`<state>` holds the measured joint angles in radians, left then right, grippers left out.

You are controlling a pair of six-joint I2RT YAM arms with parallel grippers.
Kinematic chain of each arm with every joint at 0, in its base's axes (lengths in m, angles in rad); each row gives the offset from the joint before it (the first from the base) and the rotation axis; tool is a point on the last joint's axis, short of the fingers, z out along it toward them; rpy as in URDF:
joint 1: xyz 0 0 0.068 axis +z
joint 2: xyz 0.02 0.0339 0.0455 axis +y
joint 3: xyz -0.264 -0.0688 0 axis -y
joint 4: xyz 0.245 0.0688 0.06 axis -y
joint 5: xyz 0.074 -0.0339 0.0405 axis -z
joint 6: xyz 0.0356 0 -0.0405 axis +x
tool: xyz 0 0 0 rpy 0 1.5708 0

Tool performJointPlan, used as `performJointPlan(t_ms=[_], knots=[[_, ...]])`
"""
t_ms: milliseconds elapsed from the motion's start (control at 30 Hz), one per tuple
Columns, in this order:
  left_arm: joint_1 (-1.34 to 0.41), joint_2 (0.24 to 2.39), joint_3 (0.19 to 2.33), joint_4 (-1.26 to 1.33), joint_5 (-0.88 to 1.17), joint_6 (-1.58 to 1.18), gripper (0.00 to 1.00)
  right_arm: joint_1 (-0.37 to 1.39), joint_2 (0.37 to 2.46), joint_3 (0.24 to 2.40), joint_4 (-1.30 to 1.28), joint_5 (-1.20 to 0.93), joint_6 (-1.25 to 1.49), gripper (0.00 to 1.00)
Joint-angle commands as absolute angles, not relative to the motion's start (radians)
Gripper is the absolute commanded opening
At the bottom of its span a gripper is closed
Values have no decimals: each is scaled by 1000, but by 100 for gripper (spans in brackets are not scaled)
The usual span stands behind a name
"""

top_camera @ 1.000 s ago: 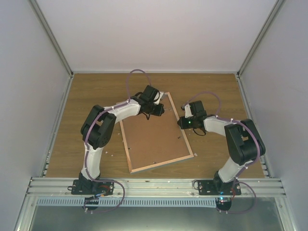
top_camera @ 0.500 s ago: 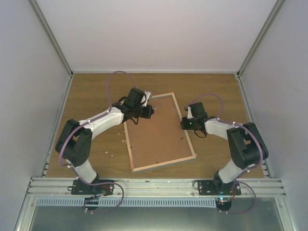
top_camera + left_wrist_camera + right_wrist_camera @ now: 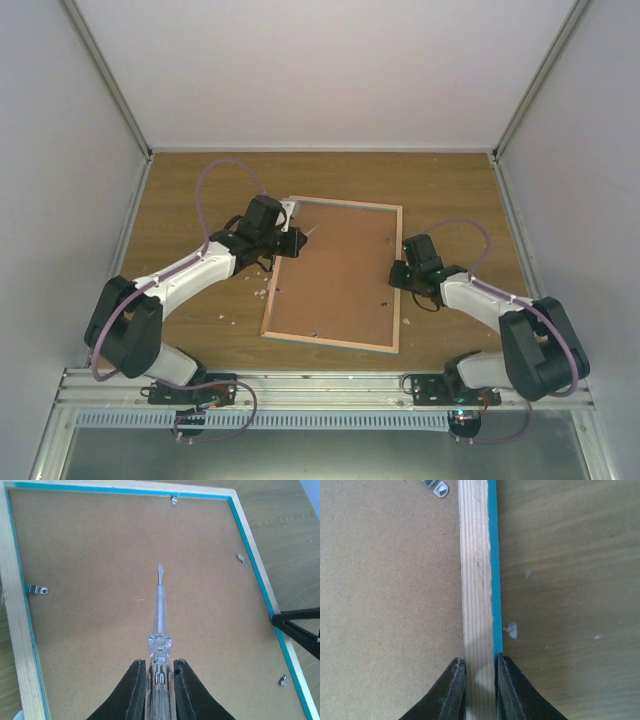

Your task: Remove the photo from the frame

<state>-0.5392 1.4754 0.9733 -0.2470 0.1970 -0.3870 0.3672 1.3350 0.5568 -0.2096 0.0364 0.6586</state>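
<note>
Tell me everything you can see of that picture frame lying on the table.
The frame lies flat and face down on the wooden table, between the two arms. Its back shows brown fibreboard inside a pale wood rim with turquoise edges. Small metal tabs sit around the board. The right gripper has its jaws pinching the right-hand rim. A clear-handled screwdriver points across the board; whether its tip touches is unclear.

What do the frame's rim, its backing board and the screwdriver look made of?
Frame rim: pale unfinished wood, straight grain showing, turquoise paint on its outer edge. Backing board: brown matt fibreboard, judging by its fine speckle. Screwdriver: glassy see-through handle, probably clear plastic; shaft looks metal.
</note>
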Motion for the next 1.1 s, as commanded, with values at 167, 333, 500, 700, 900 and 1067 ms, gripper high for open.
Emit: performJointPlan(t_ms=[167,333,500,700,900,1067], knots=[[-462,1351,916,-193,209,-407,0,420,1285,611,-289,-73,594,44],[-440,1282,885,-210,233,-402,0,405,1328,800,-371,-5,302,58],[-437,1230,871,-244,246,-384,0,359,1501,1008,-335,-137,43,61],[-437,1183,862,-277,272,-364,1,334,1727,1226,-294,-310,-164,61],[-437,1174,852,-280,297,-358,1,323,1902,1344,-256,-320,-290,61],[-437,1174,842,-276,316,-360,1,298,2033,1458,-248,-342,-310,61]])
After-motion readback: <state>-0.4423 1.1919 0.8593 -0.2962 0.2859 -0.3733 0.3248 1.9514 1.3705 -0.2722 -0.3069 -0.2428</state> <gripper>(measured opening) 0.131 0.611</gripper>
